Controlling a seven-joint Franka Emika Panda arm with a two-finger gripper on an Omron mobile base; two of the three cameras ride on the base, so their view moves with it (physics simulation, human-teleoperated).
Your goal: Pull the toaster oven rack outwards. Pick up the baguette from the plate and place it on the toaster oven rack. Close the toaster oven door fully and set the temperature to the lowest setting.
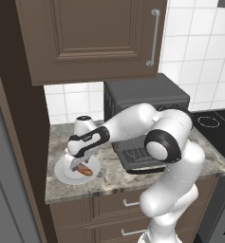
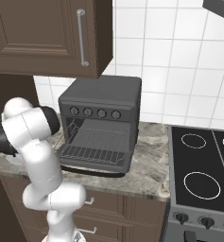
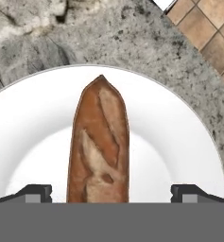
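Hovering over the bread, jaws wide apart.
The baguette lies on the plate near the surface's front left corner.

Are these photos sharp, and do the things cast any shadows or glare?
Hand view: the baguette is crisp on a flatly lit white plate, no glare. Left base view: soft shade under the gripper. Right base view: the toaster oven window shows no reflections, and its cavity is dim.

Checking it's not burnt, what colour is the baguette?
Golden-brown baguette with paler slashes; clearest in the hand view.
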